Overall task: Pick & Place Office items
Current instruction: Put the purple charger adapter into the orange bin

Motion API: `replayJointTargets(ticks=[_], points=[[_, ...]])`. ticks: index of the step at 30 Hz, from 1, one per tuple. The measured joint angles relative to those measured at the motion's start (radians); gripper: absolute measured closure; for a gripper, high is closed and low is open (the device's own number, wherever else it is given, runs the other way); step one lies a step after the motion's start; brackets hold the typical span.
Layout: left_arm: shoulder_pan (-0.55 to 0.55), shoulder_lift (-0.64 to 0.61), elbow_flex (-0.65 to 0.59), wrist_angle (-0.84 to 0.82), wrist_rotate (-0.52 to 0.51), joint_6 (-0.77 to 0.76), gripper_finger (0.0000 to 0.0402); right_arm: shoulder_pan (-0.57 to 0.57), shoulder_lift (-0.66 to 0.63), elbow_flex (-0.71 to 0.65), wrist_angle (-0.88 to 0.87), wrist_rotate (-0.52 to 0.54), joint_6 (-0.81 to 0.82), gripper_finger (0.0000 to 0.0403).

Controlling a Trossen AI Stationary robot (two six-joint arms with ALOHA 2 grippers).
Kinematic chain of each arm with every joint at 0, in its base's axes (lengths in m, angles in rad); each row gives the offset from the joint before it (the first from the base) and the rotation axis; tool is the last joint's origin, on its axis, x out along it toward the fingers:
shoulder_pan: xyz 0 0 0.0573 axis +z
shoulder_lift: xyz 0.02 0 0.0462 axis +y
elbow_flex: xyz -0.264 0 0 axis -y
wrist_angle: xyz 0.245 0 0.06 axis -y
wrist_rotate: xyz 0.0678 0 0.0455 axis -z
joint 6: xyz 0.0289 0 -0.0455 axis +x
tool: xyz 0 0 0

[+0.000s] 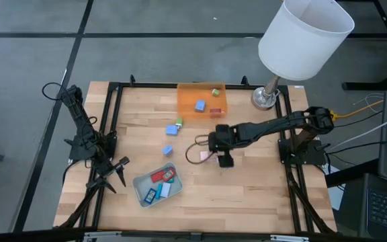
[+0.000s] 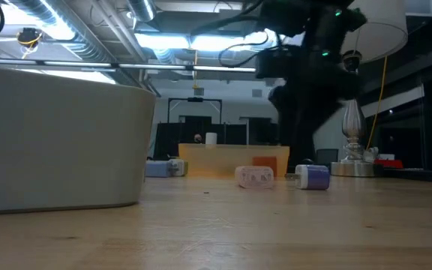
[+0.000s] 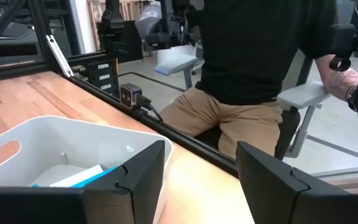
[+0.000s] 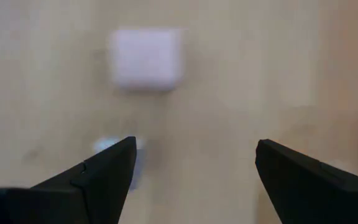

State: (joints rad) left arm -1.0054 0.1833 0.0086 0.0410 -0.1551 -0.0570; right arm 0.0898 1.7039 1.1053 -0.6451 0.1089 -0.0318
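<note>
1. From above, you are seeing several office items lying in the grey tray (image 1: 140, 188) near your idle left gripper (image 1: 116, 171); blue pieces (image 1: 168, 150) are waiting beside the right gripper (image 1: 213, 158).
2. At the right wrist, your open fingers are hovering over a pale pink block (image 4: 146, 57) on the counter (image 4: 260, 74); about half looks left.
3. At the left wrist, the fingers are standing apart, empty.

The tray (image 1: 185, 101) is translucent orange; the other tray (image 1: 140, 188) is pale grey. 3 blocks (image 1: 168, 150) are blue, 1 block (image 1: 204, 156) pink.
</note>
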Motion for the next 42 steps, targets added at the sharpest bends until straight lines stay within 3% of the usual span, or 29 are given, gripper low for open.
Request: replayJointTargets(ticks=[4,14,35,42], points=[[0.000,0.000,0.000,0.000,0.000,0.000,0.0209,0.048,0.000,0.000,-0.035,-0.073,0.021,0.0077],[0.000,0.000,0.000,0.000,0.000,0.000,0.0209,0.105,0.002,-0.001,-0.017,-0.072,0.118,0.0081],[0.000,0.000,0.000,0.012,0.026,-0.001,0.0206,0.067,0.005,-0.200,0.212,-0.076,0.156,0.0135],[0.000,0.000,0.000,0.012,0.026,0.000,0.0210,0.062,0.005,-0.207,0.219,-0.075,0.171,0.0177]])
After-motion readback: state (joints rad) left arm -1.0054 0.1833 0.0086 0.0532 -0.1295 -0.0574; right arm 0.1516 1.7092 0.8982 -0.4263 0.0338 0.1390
